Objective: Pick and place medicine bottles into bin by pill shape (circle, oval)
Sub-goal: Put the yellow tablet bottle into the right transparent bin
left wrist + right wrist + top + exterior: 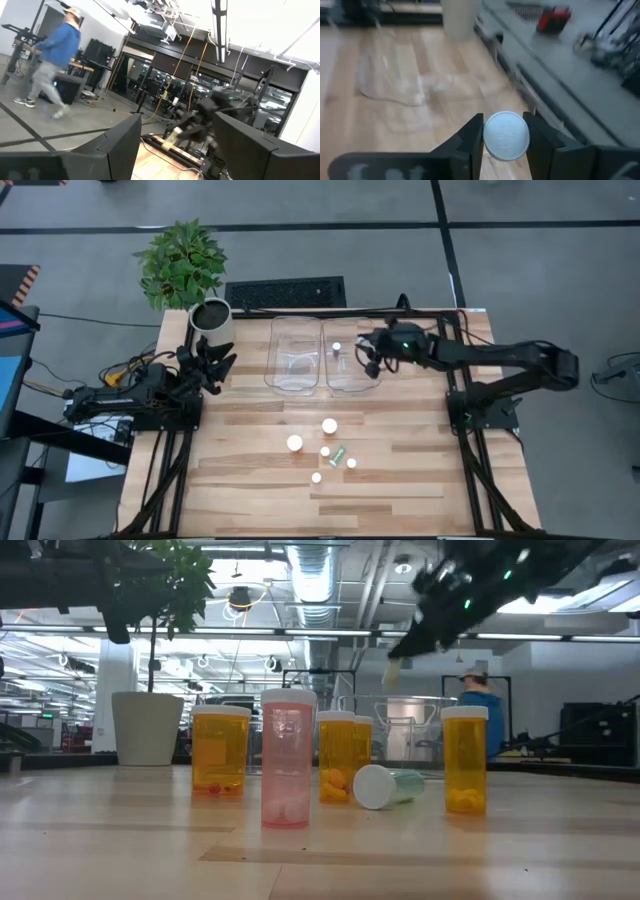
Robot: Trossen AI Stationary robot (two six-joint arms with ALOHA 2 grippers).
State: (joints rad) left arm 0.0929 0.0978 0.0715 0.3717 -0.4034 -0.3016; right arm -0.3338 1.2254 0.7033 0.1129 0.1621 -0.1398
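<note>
My right gripper (503, 137) is shut on a small bottle with a white cap (506, 135). It is in the air over the right clear bin (352, 375), and the bottle also shows in the high view (337, 347) and the low view (392, 670). Several bottles are on the wood near the table's middle. Orange ones (221, 750) (464, 758) and a pink one (287, 755) stand on their bases. A green one (339, 453) lies on its side. My left gripper (215, 365) is open and empty beside the plant pot. My right gripper pinches the bottle between its two fingers just below the white cap (490, 150), one finger (470, 137) on each side. The fingers slant down toward the table's left. The bottle is lifted clear above the bin, its cap facing my wrist camera.
A second clear bin (295, 355) sits left of the first. A white plant pot (212, 318) with a green plant stands at the far left corner. A person in blue (482, 710) is in the room beyond the table.
</note>
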